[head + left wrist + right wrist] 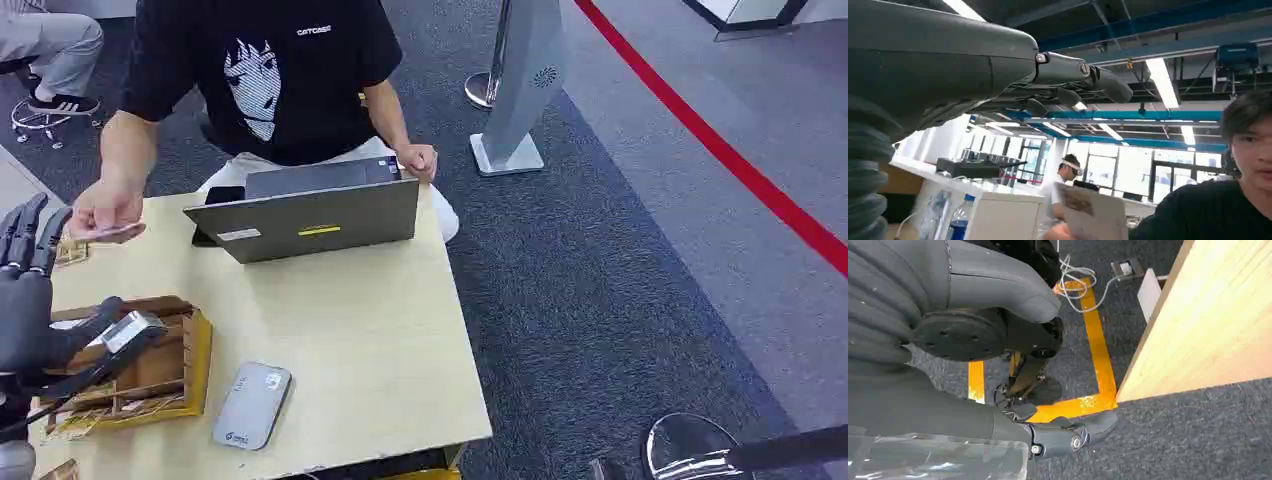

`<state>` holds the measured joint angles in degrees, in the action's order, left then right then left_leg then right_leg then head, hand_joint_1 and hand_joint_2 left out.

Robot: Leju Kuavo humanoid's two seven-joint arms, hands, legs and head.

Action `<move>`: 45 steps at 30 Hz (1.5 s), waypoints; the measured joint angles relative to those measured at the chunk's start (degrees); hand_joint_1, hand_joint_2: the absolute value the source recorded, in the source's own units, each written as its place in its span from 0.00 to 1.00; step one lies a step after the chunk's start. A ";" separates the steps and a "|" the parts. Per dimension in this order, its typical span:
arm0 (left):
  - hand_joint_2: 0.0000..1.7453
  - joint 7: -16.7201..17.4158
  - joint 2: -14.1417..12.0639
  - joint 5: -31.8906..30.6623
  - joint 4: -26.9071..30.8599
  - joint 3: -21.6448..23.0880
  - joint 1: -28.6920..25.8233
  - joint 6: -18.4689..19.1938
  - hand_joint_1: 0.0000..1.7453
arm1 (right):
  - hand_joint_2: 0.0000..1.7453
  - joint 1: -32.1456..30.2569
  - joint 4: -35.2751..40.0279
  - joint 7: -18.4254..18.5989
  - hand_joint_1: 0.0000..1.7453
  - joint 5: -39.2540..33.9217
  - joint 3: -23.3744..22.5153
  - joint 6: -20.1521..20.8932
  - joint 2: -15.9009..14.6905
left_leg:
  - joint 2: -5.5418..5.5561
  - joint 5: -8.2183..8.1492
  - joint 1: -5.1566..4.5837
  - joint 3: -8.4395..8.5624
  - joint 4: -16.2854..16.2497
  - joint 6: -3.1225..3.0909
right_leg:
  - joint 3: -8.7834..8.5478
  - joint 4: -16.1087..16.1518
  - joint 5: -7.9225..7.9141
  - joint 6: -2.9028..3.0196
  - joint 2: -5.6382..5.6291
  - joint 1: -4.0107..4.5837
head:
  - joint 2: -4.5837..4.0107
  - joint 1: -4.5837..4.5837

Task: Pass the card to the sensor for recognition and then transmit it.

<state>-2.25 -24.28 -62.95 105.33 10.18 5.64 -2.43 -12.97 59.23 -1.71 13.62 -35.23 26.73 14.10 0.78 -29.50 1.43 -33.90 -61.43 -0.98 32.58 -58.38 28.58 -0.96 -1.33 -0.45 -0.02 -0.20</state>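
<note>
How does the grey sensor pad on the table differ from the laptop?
The sensor pad lies flat near the table's front edge; the laptop stands open at the far side, its lid raised with the back toward the robot. The sensor pad is small with rounded corners; the laptop is far larger and square-cornered. The laptop lid carries a yellow sticker and a white one; the sensor pad bears only small marks. Both are grey and rest on the wooden table.

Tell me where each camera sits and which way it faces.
Head view: high on the robot, facing forward and down at table, laptop, person; left robot hand shows.
Left wrist view: behind the left robot hand, facing up at ceiling, person, card.
Right wrist view: behind the right robot hand, facing down at carpet, table edge.
Shared: head and left wrist both show the person's card.
</note>
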 joint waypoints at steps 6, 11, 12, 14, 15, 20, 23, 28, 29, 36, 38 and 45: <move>1.00 0.94 -1.36 -0.24 -1.88 1.91 2.19 0.50 0.39 | 1.00 0.07 -0.94 0.88 0.00 -2.19 2.23 -0.83 -0.83 | -0.01 -0.01 -0.02 -0.01 0.02 0.01 | 0.03 0.01 0.02 0.00 -0.01 -0.01 | 0.00 0.00; 1.00 0.98 -1.73 0.42 -2.71 2.26 2.19 -0.50 1.00 | 1.00 -0.09 -1.62 0.90 0.00 -4.11 4.02 -1.92 -1.60 | -0.01 -0.02 -0.02 -0.01 0.02 0.02 | 0.03 0.01 0.04 0.02 -0.01 0.00 | 0.00 -0.02; 1.00 1.00 -1.75 0.46 -2.75 2.26 2.15 -0.53 1.00 | 1.00 -0.14 -1.62 1.12 0.00 -4.24 4.33 -2.12 -1.73 | -0.01 -0.02 -0.02 -0.01 0.02 0.02 | 0.03 0.01 0.04 0.02 0.00 0.00 | 0.00 0.00; 1.00 1.00 -1.84 0.61 -2.91 2.26 2.00 -0.63 1.00 | 1.00 -0.23 -1.70 1.36 0.00 -4.68 4.92 -2.43 -1.97 | -0.02 -0.02 -0.03 -0.01 0.02 0.02 | 0.03 0.01 0.04 0.02 -0.01 0.00 | 0.00 0.00; 1.00 1.00 -1.93 0.74 -3.06 2.26 1.88 -0.70 1.00 | 1.00 -0.29 -1.79 1.34 0.00 -4.90 5.18 -2.64 -2.08 | -0.02 -0.02 -0.03 0.00 0.02 0.02 | 0.03 0.01 0.04 0.02 -0.01 0.00 | 0.00 0.00; 1.00 1.00 -1.93 0.90 -3.32 2.26 1.31 -0.92 1.00 | 1.00 -0.48 -2.16 1.10 0.00 -5.81 6.36 -3.26 -2.71 | -0.01 -0.02 -0.04 -0.01 0.02 0.02 | 0.03 0.00 0.04 0.03 -0.01 0.01 | 0.00 -0.02; 1.00 0.89 -1.93 1.01 -3.39 2.26 1.15 -1.47 1.00 | 1.00 -0.49 -2.36 1.01 0.00 -6.10 6.88 -3.30 -2.95 | -0.01 -0.02 -0.03 -0.02 0.03 0.02 | 0.03 0.00 0.04 0.03 0.00 0.01 | 0.00 0.00; 1.00 -0.75 -1.75 1.68 -2.38 2.24 -1.19 -3.96 1.00 | 1.00 -0.78 -2.34 1.14 0.00 -7.28 7.63 -4.35 -3.02 | -0.04 -0.04 -0.05 -0.01 0.05 0.01 | 0.03 0.01 0.05 0.03 -0.06 -0.01 | 0.00 0.07; 1.00 -1.53 -1.60 1.84 -1.48 2.24 -2.39 -4.83 1.00 | 1.00 -1.06 -2.18 1.27 0.00 -7.74 7.76 -4.57 -3.02 | -0.05 -0.04 -0.06 -0.02 0.05 0.01 | 0.03 0.01 0.09 0.01 -0.05 -0.02 | 0.00 0.04; 1.00 -5.84 0.09 3.37 3.87 2.30 -10.46 -9.71 1.00 | 1.00 -2.48 -0.09 2.32 0.00 -10.32 8.65 -5.14 -2.95 | -0.07 -0.13 -0.11 -0.01 0.06 0.03 | 0.05 0.04 0.13 0.00 -0.06 -0.04 | 0.00 0.07; 1.00 -6.71 0.68 3.41 4.86 2.48 -12.66 -10.47 1.00 | 1.00 -2.80 0.33 2.49 0.00 -10.86 8.68 -5.14 -2.95 | -0.04 -0.13 -0.14 -0.02 0.06 0.03 | 0.05 0.05 0.13 0.00 -0.04 -0.04 | 0.00 0.04; 1.00 -8.37 1.59 4.26 5.88 5.03 -16.95 -10.01 1.00 | 1.00 -3.02 0.90 2.49 0.00 -11.87 8.91 -5.03 -2.95 | -0.04 -0.12 -0.16 0.00 0.07 0.03 | 0.05 0.04 0.13 0.00 -0.04 -0.03 | 0.00 0.07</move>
<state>-10.62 -22.69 -58.69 111.21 15.21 -11.31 -12.44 -15.98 60.13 0.79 1.75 -26.32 21.70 11.15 0.74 -29.62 1.27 -33.90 -61.37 -0.95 32.62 -58.34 28.71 -0.96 -1.37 -0.49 -0.02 -0.13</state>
